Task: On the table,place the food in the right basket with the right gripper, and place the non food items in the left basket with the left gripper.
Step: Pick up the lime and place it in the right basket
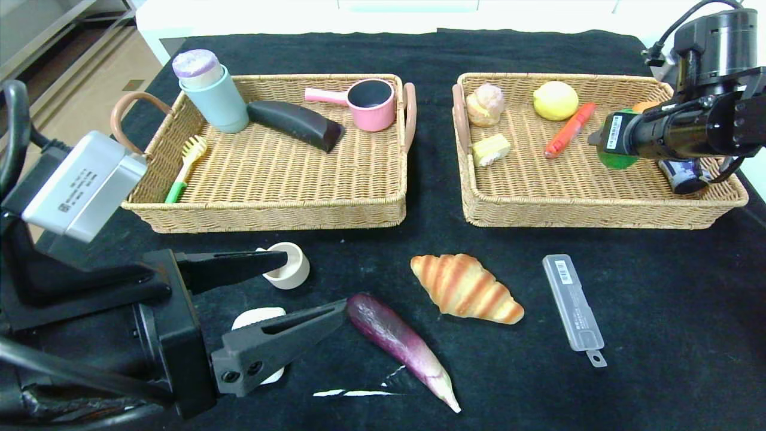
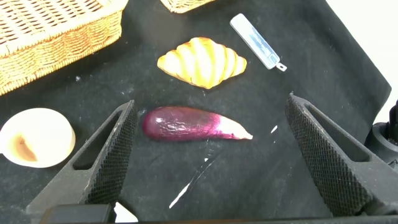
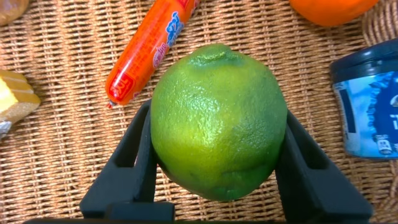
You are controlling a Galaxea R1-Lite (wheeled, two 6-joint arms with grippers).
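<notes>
My right gripper (image 1: pixel 604 146) is opening around a green lime (image 3: pixel 217 121) over the right basket (image 1: pixel 598 209), beside a red sausage (image 1: pixel 568 130); the lime also shows in the head view (image 1: pixel 616 160). My left gripper (image 1: pixel 311 284) is open and empty above the table's front left, over a purple eggplant (image 2: pixel 193 123) that also shows in the head view (image 1: pixel 401 341). A croissant (image 1: pixel 467 287), a clear plastic case (image 1: pixel 573 302), a small cream cup (image 1: pixel 290 266) and a white item (image 1: pixel 257 317) lie on the black cloth.
The left basket (image 1: pixel 269 209) holds a teal cup, a dark block, a pink pot and a yellow brush. The right basket also holds a lemon (image 1: pixel 555 100), a bun, a cake piece, an orange (image 3: pixel 329 9) and a blue can (image 3: pixel 367 99).
</notes>
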